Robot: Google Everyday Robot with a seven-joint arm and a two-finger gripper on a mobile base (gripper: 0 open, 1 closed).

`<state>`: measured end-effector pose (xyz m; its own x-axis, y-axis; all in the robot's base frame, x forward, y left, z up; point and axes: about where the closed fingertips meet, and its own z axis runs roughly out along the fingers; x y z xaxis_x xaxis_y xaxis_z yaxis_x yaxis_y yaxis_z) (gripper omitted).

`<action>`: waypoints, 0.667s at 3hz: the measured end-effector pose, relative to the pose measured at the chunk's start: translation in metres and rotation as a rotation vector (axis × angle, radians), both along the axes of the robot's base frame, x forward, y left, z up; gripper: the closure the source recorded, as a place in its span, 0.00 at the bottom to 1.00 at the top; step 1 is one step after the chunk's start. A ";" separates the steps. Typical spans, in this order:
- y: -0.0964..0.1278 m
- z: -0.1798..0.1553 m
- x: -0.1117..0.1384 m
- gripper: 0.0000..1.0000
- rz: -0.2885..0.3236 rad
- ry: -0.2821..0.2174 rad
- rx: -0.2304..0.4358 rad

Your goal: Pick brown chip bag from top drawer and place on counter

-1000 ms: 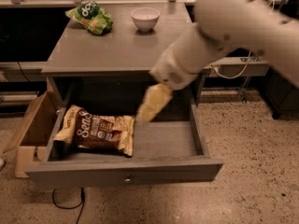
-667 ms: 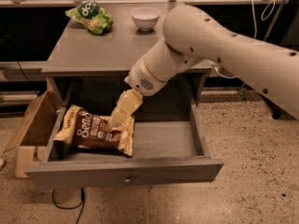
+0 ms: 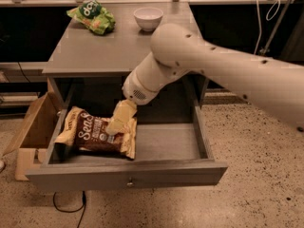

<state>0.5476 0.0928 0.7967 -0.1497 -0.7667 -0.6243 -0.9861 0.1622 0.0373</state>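
Observation:
The brown chip bag (image 3: 92, 136) lies flat in the left half of the open top drawer (image 3: 127, 172), with its pale ends to the left and right. My gripper (image 3: 115, 125) hangs from the white arm and reaches down into the drawer. Its pale tip is over the right end of the bag, at or just above its surface. The counter (image 3: 114, 49) is the grey tabletop above the drawer.
A green chip bag (image 3: 92, 16) and a white bowl (image 3: 148, 18) sit at the back of the counter. A tan cardboard box (image 3: 29, 133) stands on the speckled floor left of the drawer. A black cable lies under the drawer front.
My arm has swung left and down. The gripper went from above the drawer's middle to the right end of the brown chip bag. The bag has not moved.

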 end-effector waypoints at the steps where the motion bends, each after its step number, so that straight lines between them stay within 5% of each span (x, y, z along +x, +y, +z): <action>1: 0.022 -0.057 0.034 0.00 -0.029 -0.028 -0.054; 2: 0.042 -0.107 0.056 0.00 -0.049 -0.027 -0.086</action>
